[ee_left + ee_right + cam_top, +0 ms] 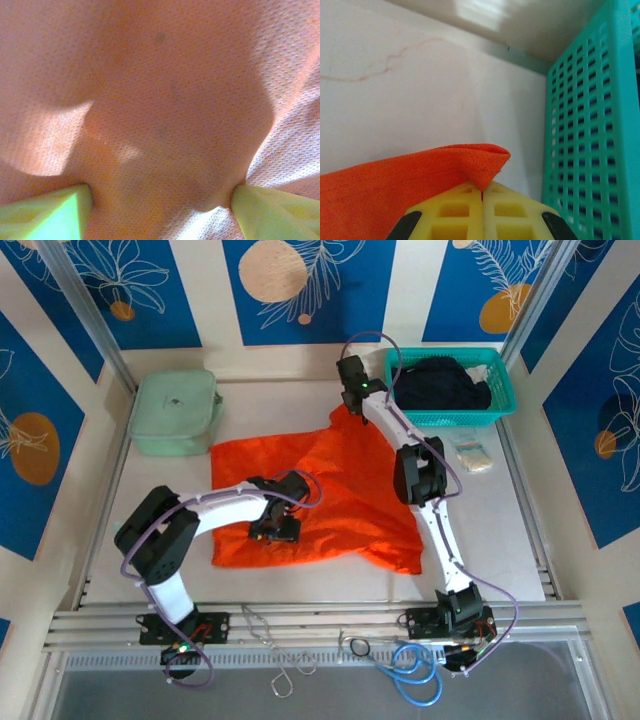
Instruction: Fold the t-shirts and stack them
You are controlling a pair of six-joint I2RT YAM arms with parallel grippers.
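Pinching a corner of the orange t-shirt point(330, 490), my right gripper point(482, 192) sits just beside the teal basket point(450, 419). My left gripper point(275, 530), spread wide, presses the shirt well apart from it.

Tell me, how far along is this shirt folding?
Nothing looks folded or stacked yet. In hand: the right gripper pinches a corner of the orange t-shirt, the open left gripper rests on it. Left: folding it, then the black t-shirt lying in the teal basket.

The top view is bright and sharp. In the left wrist view the orange t-shirt point(165, 100) looks sharp, with soft dark shadows and sunny patches.
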